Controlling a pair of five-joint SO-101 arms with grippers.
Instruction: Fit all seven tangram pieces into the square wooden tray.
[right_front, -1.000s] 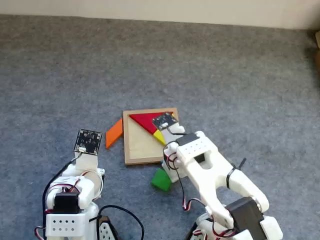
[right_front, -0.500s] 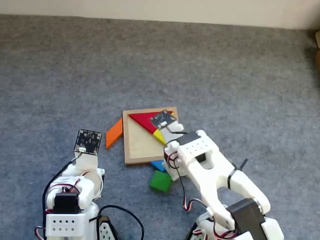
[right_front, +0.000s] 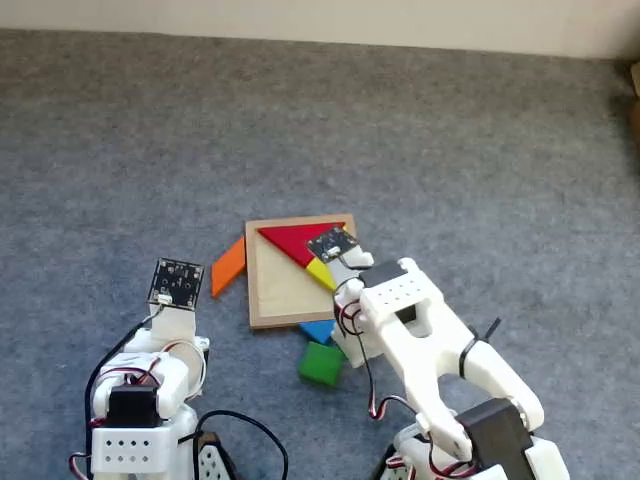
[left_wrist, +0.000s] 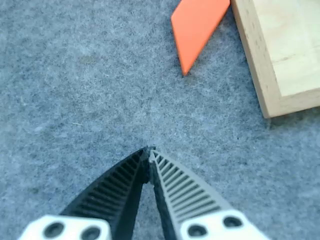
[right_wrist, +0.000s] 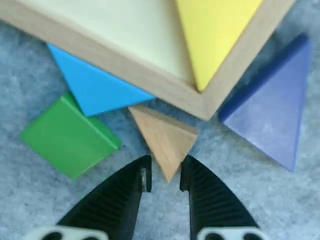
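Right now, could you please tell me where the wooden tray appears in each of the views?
High view: the wooden tray sits mid-table, orange piece beside one edge, yellow piece inside.
Left wrist view: a tray corner lies beside the orange piece, beyond the shut left claw.
Right wrist view: a tray corner holding the yellow piece lies just beyond the open right claw.
Shared landmark: the grey carpet under the tray.

Tucked-back left arm (right_front: 150, 385), left jaws closed, extended right arm (right_front: 430, 345), right jaws slightly parted
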